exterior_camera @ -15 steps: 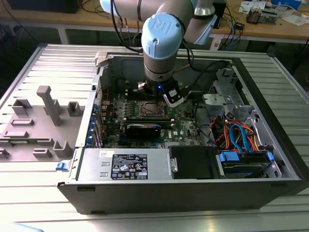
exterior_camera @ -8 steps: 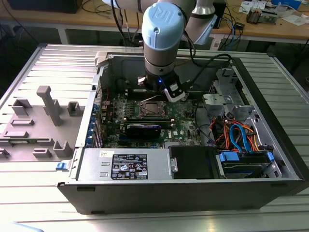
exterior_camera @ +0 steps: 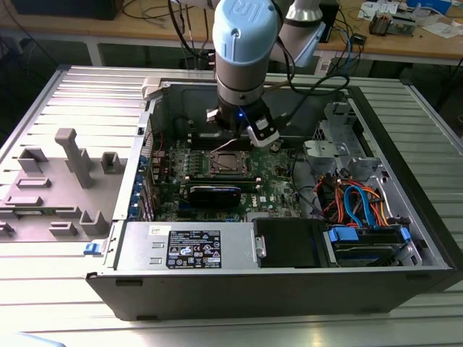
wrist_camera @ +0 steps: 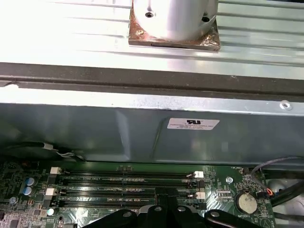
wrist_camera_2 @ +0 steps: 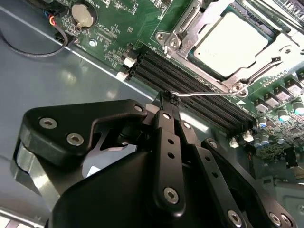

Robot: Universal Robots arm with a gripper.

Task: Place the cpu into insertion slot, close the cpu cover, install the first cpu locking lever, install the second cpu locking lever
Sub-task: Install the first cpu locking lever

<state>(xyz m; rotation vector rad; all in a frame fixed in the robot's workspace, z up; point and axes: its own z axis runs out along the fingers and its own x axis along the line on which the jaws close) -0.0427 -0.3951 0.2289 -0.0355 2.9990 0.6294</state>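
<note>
1. Ribbed metal table (exterior_camera: 51, 289) carries an open computer case (exterior_camera: 239, 289) lying on its side, with a wooden bench (exterior_camera: 419, 47) beyond it at the far edge of the exterior view.
2. Your arm (exterior_camera: 242, 50) reaches down into the far half of the case, over the green board (exterior_camera: 278, 191).
3. On the exterior view's left, a grey holder block (exterior_camera: 69, 166) sits on the table beside the case. A boxed power unit (exterior_camera: 192, 246) lies along the near wall, and blue cables (exterior_camera: 362, 206) are bundled on the exterior view's right.
4. You find the socket (exterior_camera: 230, 163) in the middle of the board, just near of the arm's wrist.
5. In the second wrist view, the chip (wrist_camera_2: 232, 42) lies flat in the socket, silver top up, and the cover (wrist_camera_2: 289, 47) is folded down around it as a metal frame.
6. A thin wire lever (wrist_camera_2: 209, 93) sticks out from the socket's corner over the memory slots (wrist_camera_2: 190, 83).
7. Your pincer (wrist_camera_2: 166, 100) has its black fingertips drawn together right at the curled end of that lever and looks clamped on it.
8. The first wrist view shows you the pincer (wrist_camera: 164, 213) over the memory slots, with a coin battery (wrist_camera: 245, 203) close by and the case wall behind.
</note>
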